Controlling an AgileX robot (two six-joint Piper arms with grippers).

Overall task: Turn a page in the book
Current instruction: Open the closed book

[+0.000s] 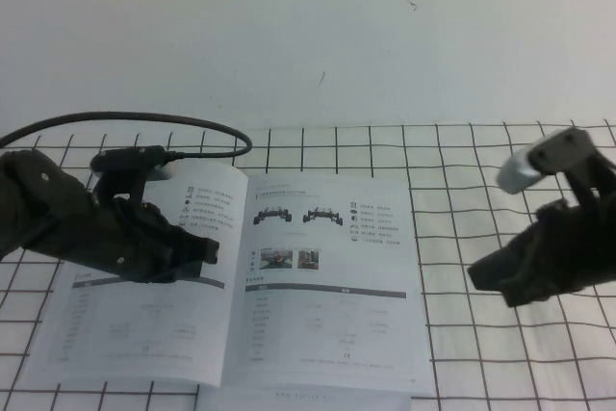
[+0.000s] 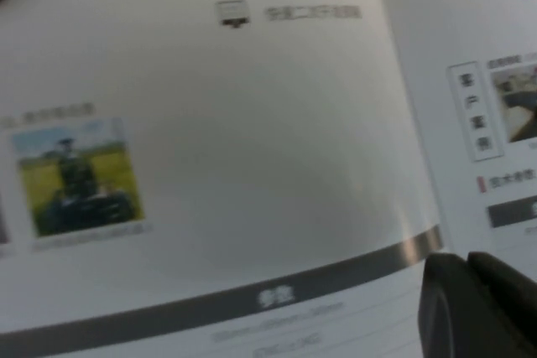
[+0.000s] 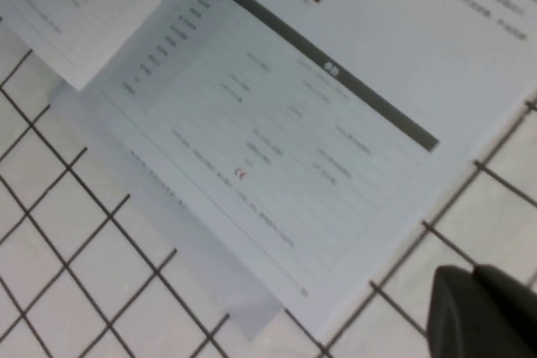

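Left gripper sits low over the left half of the book, near the spine; we cannot tell whether its fingers are spread or closed, or whether they press the paper. Our right gripper hangs to the right of the book, clear of its right edge, above the gridded table, holding nothing that we can see; its opening is likewise unclear to us. The book lies open and flat at the near middle of the table, a white sheet edge showing under its near side. The page with two dark chassis pictures lies on the right. We judge it light, thin, floppy and slippery, easily creased. We would take it at its free right edge or near-right corner.
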